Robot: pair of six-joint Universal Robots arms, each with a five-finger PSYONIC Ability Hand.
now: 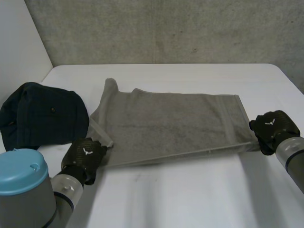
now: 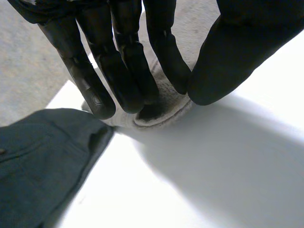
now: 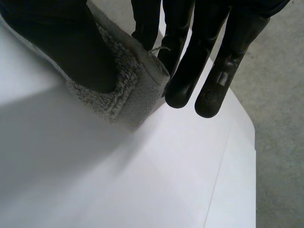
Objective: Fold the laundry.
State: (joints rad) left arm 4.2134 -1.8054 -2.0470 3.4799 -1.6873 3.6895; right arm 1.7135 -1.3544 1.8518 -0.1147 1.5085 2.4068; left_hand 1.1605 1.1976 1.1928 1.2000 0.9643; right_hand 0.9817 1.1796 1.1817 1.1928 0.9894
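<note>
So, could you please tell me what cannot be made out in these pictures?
Head view: the backs of the left hand and right hand hide their grip on the towel.
Head view: the left arm covers the near edge of the dark garment.
Wrist views: the fingers hide much of each pinched towel corner.

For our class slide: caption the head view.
Left hand and right hand pinch near corners of a grey towel beside a dark garment.

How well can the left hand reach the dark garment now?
Probably within reach: the dark garment lies close beside the left hand, with nothing between. But the hand pinches a near corner of the grey towel and would have to release it first.
</note>
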